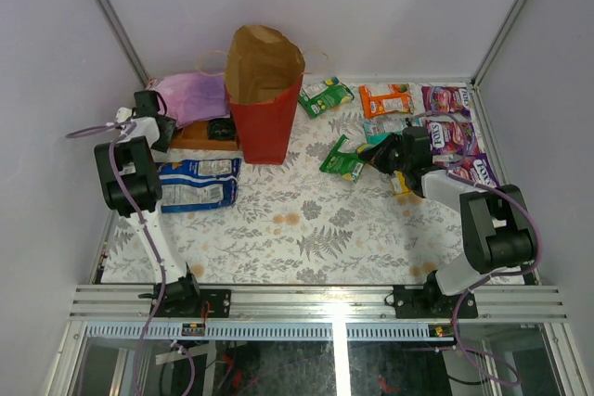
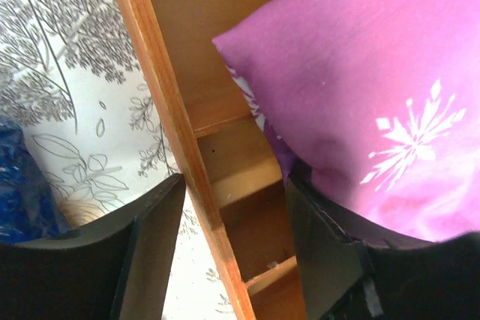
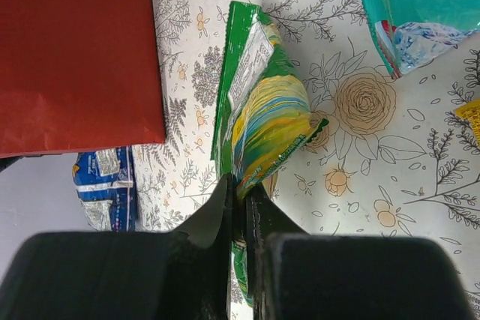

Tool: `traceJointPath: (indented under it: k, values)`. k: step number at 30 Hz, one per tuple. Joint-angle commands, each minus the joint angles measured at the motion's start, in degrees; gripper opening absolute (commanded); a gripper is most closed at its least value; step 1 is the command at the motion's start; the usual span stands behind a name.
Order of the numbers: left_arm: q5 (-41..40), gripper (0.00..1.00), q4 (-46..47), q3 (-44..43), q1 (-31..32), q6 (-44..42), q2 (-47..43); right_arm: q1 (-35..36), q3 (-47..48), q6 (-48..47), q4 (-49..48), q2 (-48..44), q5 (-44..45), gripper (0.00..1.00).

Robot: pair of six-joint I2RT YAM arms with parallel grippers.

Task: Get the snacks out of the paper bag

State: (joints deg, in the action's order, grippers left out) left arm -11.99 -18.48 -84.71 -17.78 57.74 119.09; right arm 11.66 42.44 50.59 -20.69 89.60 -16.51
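The red paper bag [image 1: 265,113] stands upright at the back middle, its brown inside showing; it also shows in the right wrist view [image 3: 75,50]. My right gripper [image 1: 382,160] is shut on a green snack packet [image 3: 262,110], held just right of the bag [image 1: 345,159]. Other snacks lie at the back right: green [image 1: 325,95], orange [image 1: 385,99], teal [image 1: 382,127] and purple [image 1: 445,99] ones. A blue-and-white packet [image 1: 198,183] lies at the left. My left gripper [image 2: 232,237] is open over the wooden tray [image 2: 225,148], beside the purple cloth [image 2: 360,88].
The wooden tray [image 1: 200,136] with the folded purple cloth [image 1: 195,96] sits left of the bag. Metal frame posts and grey walls enclose the table. More purple packets [image 1: 455,136] lie along the right edge.
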Motion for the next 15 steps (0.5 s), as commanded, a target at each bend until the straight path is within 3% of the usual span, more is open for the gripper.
traceJointPath:
  k: [1,6,9,12,15]
  values:
    - [1.4,0.54,-0.5,-0.1,1.1,0.1,0.5,-0.8,-0.3,1.0,-4.9,0.1,-2.3,0.00]
    - [2.0,0.50,-0.4,0.2,1.1,-0.9,1.7,-1.3,-0.7,1.3,-5.0,-0.1,-2.8,0.00]
    - [3.1,0.34,-0.2,0.0,1.1,-1.3,2.6,-1.5,-0.8,1.4,-5.0,-0.2,-3.0,0.00]
    - [4.3,0.02,-0.4,-0.4,1.0,-0.5,3.2,-1.8,-0.9,1.5,-5.1,-0.4,-3.3,0.00]
    - [4.1,0.00,-1.0,0.2,1.0,2.0,2.5,-2.0,-0.9,1.6,-5.1,-0.6,-3.3,0.00]
